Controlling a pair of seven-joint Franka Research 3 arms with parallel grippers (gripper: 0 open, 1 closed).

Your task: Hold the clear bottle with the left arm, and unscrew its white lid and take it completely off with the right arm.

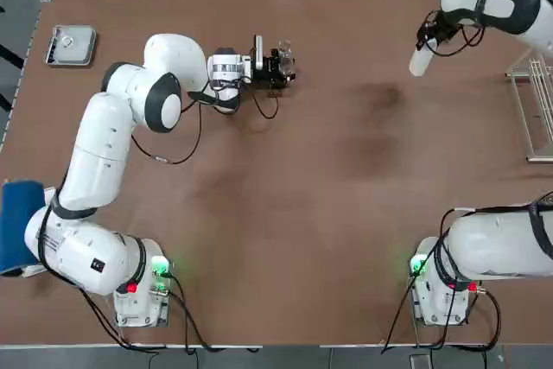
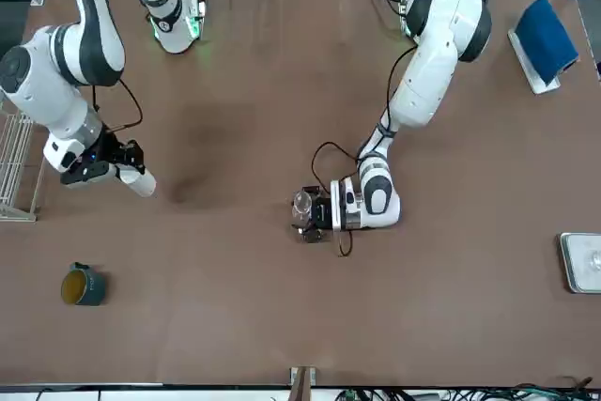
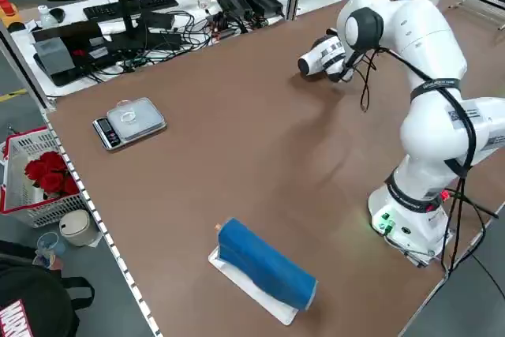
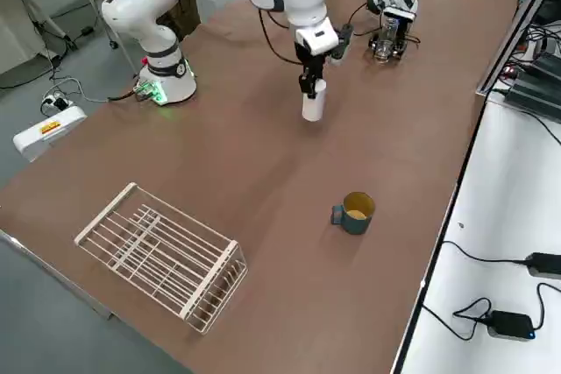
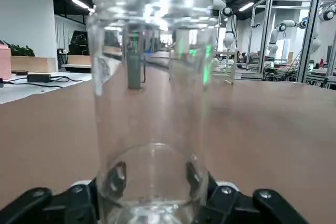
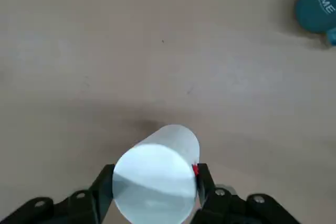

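Observation:
The clear bottle (image 1: 282, 52) stands upright on the table at the far middle, its threaded neck bare (image 5: 152, 93). My left gripper (image 1: 278, 65) reaches in level with the table and is shut on the bottle's lower part, with both pads (image 5: 114, 176) against the glass. Far off to the right, my right gripper (image 1: 428, 41) is shut on the white lid (image 1: 421, 60). It hangs the lid (image 4: 313, 101) well above the tabletop, well apart from the bottle. In the right wrist view the lid (image 6: 156, 179) fills the gap between the fingers.
A dark-teal mug (image 4: 354, 213) stands beyond the lid near the table's far edge. A white wire rack (image 1: 536, 110) lies at the right edge. A small scale (image 1: 71, 45) sits at the far left corner, and a blue roll on a white base (image 3: 264, 262) lies at the left edge.

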